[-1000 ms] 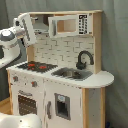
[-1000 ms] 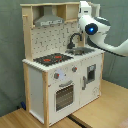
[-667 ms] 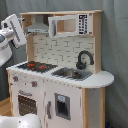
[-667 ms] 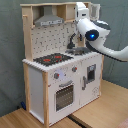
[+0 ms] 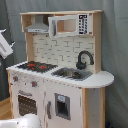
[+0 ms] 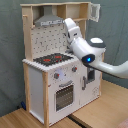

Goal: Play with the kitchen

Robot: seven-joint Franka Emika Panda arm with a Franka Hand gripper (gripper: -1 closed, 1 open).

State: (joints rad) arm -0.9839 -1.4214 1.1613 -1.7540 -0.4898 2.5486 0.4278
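Kitchen (image 5: 60,75), white panels w/ light-wood frame, fills the middle of both exterior views and stands on a wooden floor (image 6: 100,107) before a grey curtain (image 5: 116,40).

Containers: grey sink (image 5: 71,74) set in the countertop, at about 3 o'clock from the stovetop (image 5: 37,66) in the first exterior view; contents too indistinct to name. Black faucet (image 5: 84,59) curves up at the sink's 1 o'clock edge. Oven door (image 6: 64,95) w/ window closed, below the knobs (image 6: 56,76). Upper cabinet w/ microwave-style panel (image 5: 70,25) at 12 o'clock above the sink; range hood (image 5: 37,26) above the black-red stovetop.

Surroundings: in the second exterior view the white arm (image 6: 80,42) enters from 3 o'clock and reaches up across the kitchen's front, hiding the sink and part of the tiled backsplash (image 6: 47,42); blue light on its joint (image 6: 89,58). Gripper (image 5: 4,47) shows only partly at the 9 o'clock edge of the first exterior view, apart from the kitchen; cannot tell whether the fingers are wide or narrow.
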